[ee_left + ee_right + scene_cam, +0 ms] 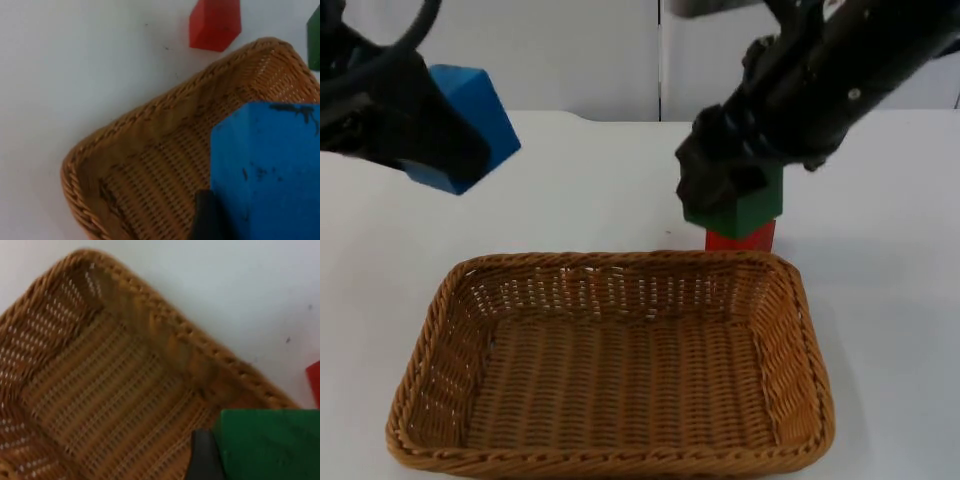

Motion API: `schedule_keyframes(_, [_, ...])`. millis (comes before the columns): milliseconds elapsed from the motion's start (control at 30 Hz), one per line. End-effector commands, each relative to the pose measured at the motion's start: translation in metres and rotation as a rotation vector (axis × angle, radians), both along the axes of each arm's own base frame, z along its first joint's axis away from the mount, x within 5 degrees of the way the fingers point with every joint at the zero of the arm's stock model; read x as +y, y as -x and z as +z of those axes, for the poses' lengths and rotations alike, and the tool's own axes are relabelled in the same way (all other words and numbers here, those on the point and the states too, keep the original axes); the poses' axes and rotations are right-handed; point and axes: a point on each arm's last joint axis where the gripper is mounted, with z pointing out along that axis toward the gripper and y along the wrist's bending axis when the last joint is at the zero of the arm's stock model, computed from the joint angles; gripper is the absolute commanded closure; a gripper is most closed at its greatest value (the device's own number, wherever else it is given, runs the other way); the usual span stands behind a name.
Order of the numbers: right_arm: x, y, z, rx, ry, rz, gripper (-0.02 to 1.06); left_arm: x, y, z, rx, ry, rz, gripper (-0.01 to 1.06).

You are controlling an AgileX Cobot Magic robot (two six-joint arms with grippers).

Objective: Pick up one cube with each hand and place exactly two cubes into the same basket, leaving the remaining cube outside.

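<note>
Arms both raised. Left pincer grips blue cube off the basket's far-left corner. Right pincer grips green cube above red cube, which sits on surface just behind far rim.

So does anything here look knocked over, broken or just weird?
Nothing stands out. The left gripper holds the blue cube tilted in the air, the right gripper holds the green cube above the red cube beside the upright wicker basket.
</note>
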Motion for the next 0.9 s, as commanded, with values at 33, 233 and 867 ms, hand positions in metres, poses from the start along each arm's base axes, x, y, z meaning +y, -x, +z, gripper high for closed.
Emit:
schedule_keyframes(33, [0.004, 0.009, -0.001, -0.02, -0.009, 0.022, 1.05, -0.004, 0.007, -0.009, 0.011, 0.009, 0.015, 1.05])
schedule_keyframes(233, [0.008, 0.023, -0.016, -0.01, 0.002, 0.044, 1.05, 0.0, 0.018, -0.038, 0.051, 0.005, 0.078, 1.05])
schedule_keyframes(867, [0.0, 0.028, -0.035, -0.046, 0.046, 0.063, 1.05, -0.034, 0.02, -0.051, 0.003, -0.053, -0.047, 1.05])
